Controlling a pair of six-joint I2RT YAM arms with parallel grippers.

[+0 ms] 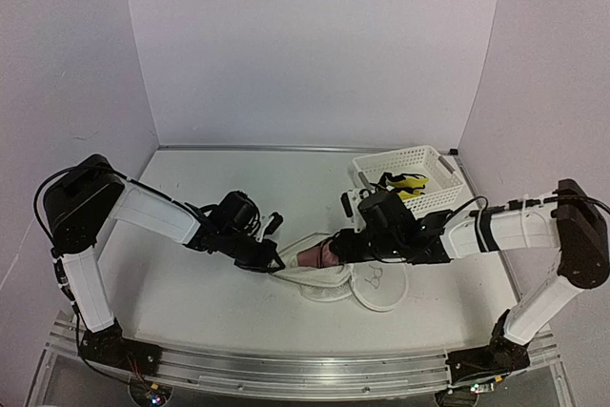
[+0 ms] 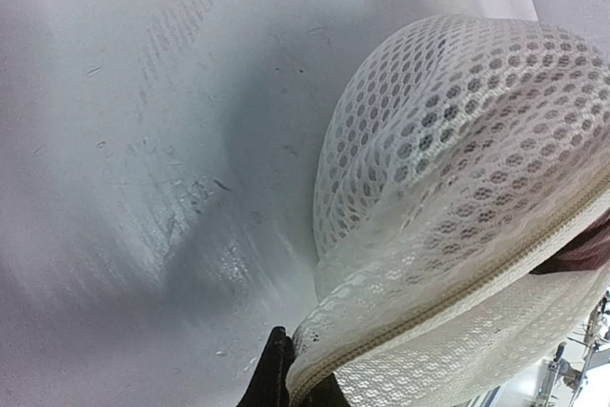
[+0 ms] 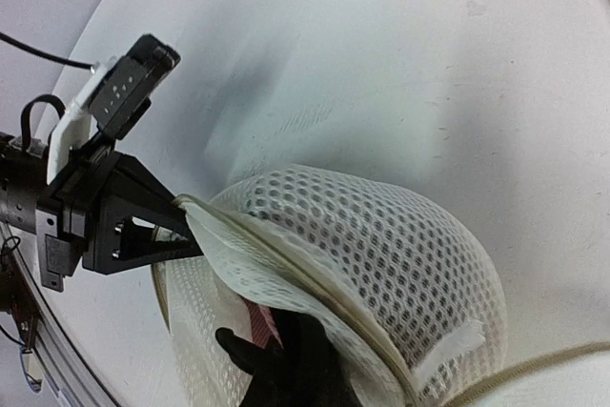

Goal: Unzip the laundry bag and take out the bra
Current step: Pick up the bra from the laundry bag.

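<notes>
Both clamped: left jaws on laundry bag [image 1: 324, 287] rim, right jaws on bra [image 1: 313, 257] inside

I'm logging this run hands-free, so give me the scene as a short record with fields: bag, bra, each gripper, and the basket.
laundry bag: unzipped, mouth gaping, on the table
bra: pink, showing in the mouth, not out yet
left gripper: shut on the laundry bag's rim
right gripper: shut, apparently pinching the bra
basket: far right, yellow-and-black items inside
</notes>
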